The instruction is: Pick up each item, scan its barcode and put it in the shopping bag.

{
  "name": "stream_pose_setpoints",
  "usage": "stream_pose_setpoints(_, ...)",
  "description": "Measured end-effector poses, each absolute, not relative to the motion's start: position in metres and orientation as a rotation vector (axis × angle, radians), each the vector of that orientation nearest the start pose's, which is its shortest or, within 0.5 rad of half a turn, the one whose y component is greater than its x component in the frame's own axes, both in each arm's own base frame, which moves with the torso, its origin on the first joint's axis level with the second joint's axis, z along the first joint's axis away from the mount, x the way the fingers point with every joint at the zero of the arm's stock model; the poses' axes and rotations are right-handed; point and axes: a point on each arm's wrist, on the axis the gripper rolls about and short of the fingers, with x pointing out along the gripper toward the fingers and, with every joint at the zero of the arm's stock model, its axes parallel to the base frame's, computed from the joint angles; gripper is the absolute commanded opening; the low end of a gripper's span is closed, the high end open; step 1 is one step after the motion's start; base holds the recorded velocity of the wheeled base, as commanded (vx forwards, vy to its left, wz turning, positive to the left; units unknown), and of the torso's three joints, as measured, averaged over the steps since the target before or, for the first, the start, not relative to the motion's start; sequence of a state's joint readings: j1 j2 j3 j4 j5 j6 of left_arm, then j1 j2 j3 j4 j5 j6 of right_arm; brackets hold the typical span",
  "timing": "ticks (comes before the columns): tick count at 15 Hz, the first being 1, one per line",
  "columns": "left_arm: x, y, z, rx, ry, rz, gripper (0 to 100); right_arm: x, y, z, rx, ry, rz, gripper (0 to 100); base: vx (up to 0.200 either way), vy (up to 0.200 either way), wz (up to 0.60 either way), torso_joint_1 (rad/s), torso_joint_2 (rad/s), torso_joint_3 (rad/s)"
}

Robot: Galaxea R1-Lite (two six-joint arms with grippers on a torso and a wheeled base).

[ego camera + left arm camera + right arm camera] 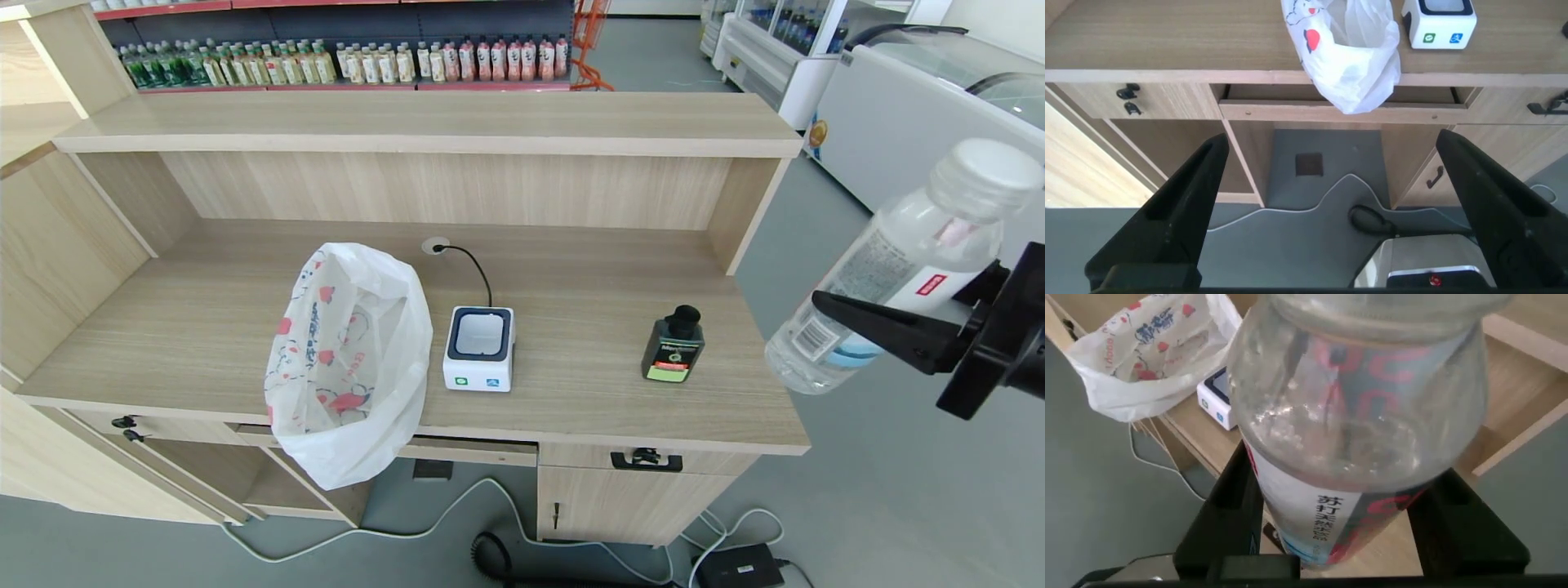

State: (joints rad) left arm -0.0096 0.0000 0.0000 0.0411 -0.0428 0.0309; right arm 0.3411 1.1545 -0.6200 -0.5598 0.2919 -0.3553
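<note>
My right gripper point(894, 314) is shut on a clear plastic water bottle point(890, 269), held tilted in the air off the counter's right end, white cap up and away. The same bottle point(1360, 433) fills the right wrist view, clamped between the black fingers point(1221, 518). A white barcode scanner point(480, 349) sits mid-counter. To its left stands an open white shopping bag point(347, 359) with red print, sagging over the front edge. A small dark bottle point(674, 346) with a green label stands right of the scanner. My left gripper point(1331, 204) hangs open below the counter front, nothing between its fingers.
The wooden counter point(571, 278) has a raised back ledge and side walls. A scanner cable point(473, 265) runs to a hole at the back. Cables and a power brick point(739, 565) lie on the floor. Drink shelves point(351, 61) and freezers point(898, 90) stand behind.
</note>
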Motion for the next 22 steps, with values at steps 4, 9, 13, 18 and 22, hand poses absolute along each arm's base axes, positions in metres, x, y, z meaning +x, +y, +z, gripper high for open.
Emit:
stream_pose_setpoints(4, -0.023, -0.001, 0.071, 0.03, 0.04, -0.053, 100, 0.162, 0.061, 0.243, -0.526, -0.187, 0.597, 0, 0.0, 0.0, 0.0, 0.0, 0.0, 0.0)
stream_pose_setpoints(9, -0.023, -0.001, 0.071, 0.032, 0.041, -0.053, 100, 0.166, 0.054, 0.24, -0.686, -0.21, 0.535, 0, 0.0, 0.0, 0.0, 0.0, 0.0, 0.0)
stream_pose_setpoints(13, -0.023, -0.001, 0.071, 0.029, 0.041, -0.053, 100, 0.165, 0.053, 0.243, -0.722, -0.232, 0.533, 0, 0.0, 0.05, 0.0, 0.001, 0.0, 0.001)
stream_pose_setpoints(18, -0.023, -0.001, 0.071, 0.028, 0.041, -0.053, 100, 0.164, 0.055, 0.243, -0.732, -0.239, 0.54, 0, 0.0, 0.2, 0.0, 0.001, 0.0, 0.001)
stream_pose_setpoints(22, -0.023, -0.001, 0.071, 0.028, 0.041, -0.053, 100, 0.17, 0.057, 0.248, -0.74, -0.254, 0.535, 0, 0.0, 0.2, 0.0, -0.002, 0.0, 0.004)
